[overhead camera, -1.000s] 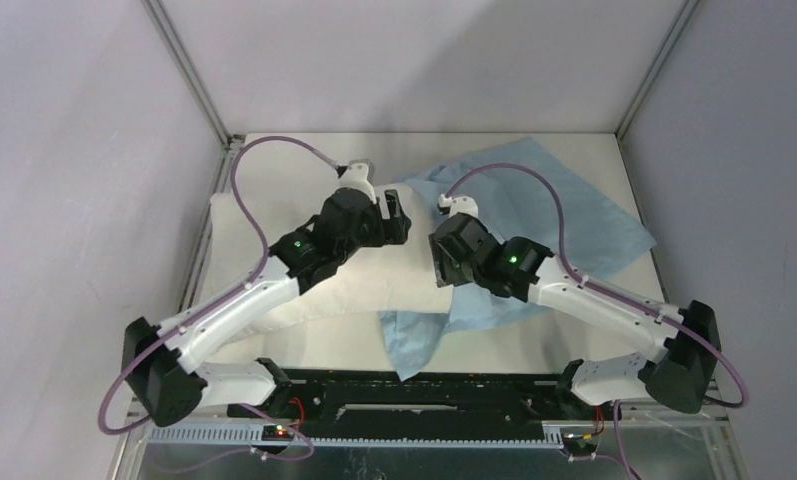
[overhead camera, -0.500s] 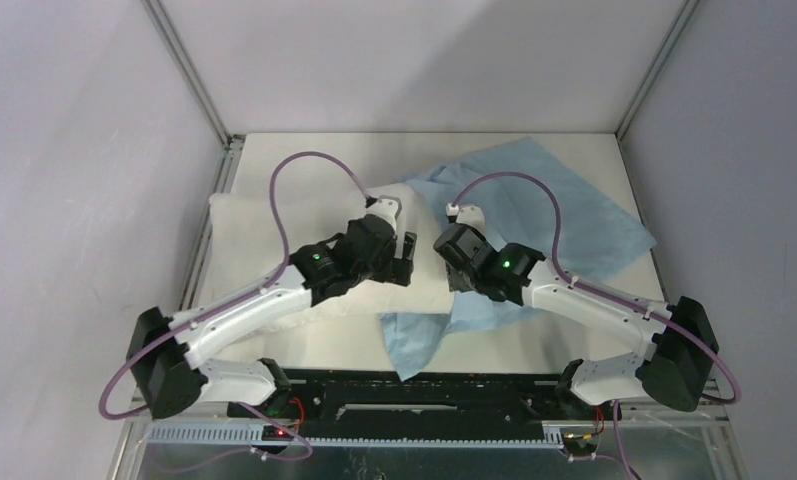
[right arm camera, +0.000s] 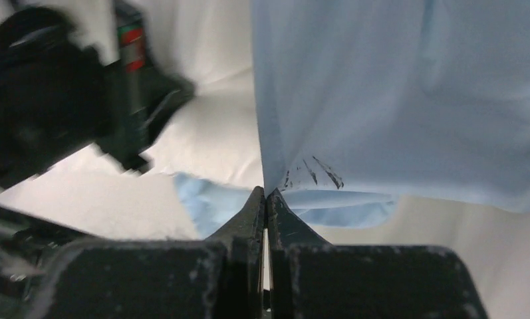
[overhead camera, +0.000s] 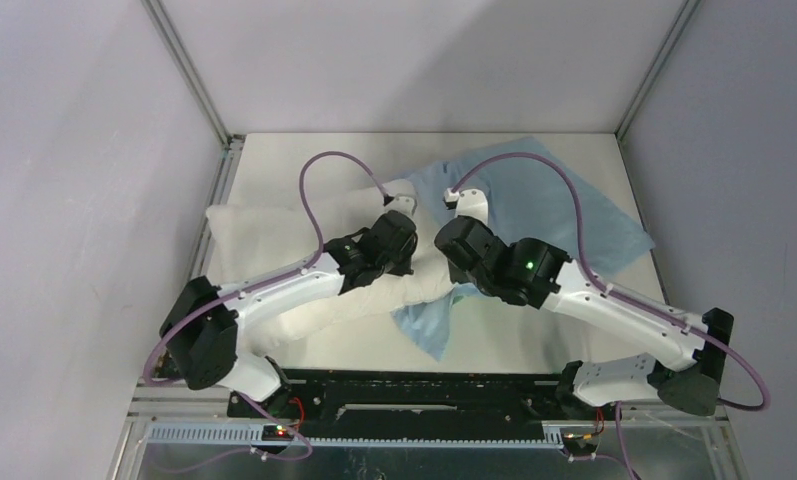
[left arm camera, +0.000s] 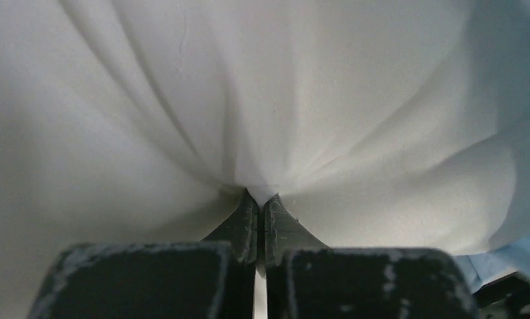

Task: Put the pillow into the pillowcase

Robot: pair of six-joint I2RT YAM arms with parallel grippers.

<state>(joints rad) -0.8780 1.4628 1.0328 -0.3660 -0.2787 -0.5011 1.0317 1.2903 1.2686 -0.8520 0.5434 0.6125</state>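
Observation:
The white pillow [overhead camera: 264, 235] lies across the left and middle of the table, with its right end at the pillowcase's opening. The light blue pillowcase [overhead camera: 564, 215] is spread over the right half, and one flap [overhead camera: 429, 325] hangs toward the front. My left gripper [overhead camera: 411, 266] is shut on a pinch of the pillow's fabric [left arm camera: 262, 133] near its right end; the fingertips [left arm camera: 249, 216] are pressed together. My right gripper [overhead camera: 452, 268] is shut on the pillowcase's edge [right arm camera: 355, 86] and holds it raised beside the pillow [right arm camera: 212, 143].
Grey enclosure walls and aluminium posts [overhead camera: 189, 75] close in the table at the left, back and right. The black arm mount rail [overhead camera: 414, 395] runs along the near edge. Purple cables [overhead camera: 319, 170] arc above both wrists.
My left arm has swung right and drawn the pillow's right end toward the pillowcase. My right gripper has shifted a little, and the pillowcase's front flap has moved right with it.

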